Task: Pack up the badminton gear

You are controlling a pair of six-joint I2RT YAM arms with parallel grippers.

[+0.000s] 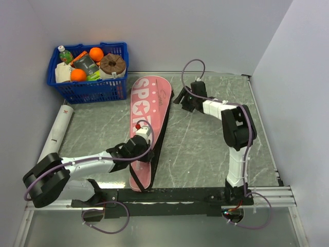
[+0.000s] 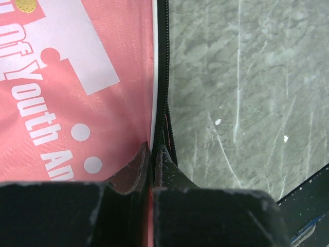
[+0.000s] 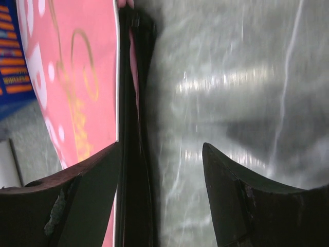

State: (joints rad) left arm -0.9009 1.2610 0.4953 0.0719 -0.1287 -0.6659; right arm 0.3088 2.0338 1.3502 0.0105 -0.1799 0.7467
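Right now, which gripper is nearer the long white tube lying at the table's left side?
Left. The left gripper pinches the pink case edge, to the right of the white tube; the right gripper straddles the case's farther edge, further right.

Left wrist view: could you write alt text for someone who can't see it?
The claw is pinched shut on the black zipper edge of a pink case printed with white lettering. Grey marbled table fills the right side.
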